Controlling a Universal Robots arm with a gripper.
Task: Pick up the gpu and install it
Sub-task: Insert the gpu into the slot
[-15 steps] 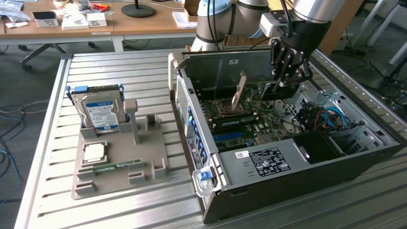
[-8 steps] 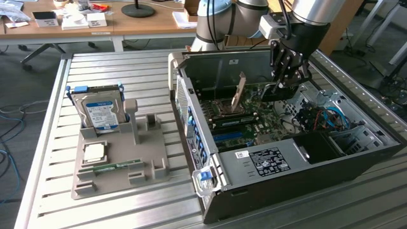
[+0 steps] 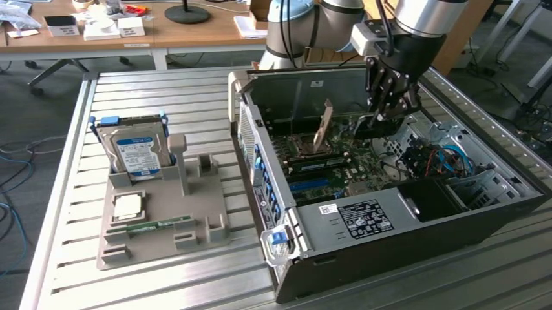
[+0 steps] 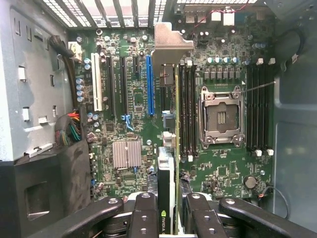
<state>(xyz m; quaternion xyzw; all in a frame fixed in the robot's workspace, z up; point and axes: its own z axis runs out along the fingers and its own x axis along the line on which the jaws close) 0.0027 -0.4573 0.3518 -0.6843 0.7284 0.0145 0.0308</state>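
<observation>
Both views share the motherboard (image 3: pixel 340 169), wrist closer overhead.

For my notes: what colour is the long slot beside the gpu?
The slot is blue; wrist view best.

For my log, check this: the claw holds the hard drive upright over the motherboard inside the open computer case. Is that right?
Not quite. The claw holds the graphics card, not the hard drive, which stands in the grey holder on the table, as the exterior view shows. The rest is right: upright over the motherboard inside the open computer case.
</observation>
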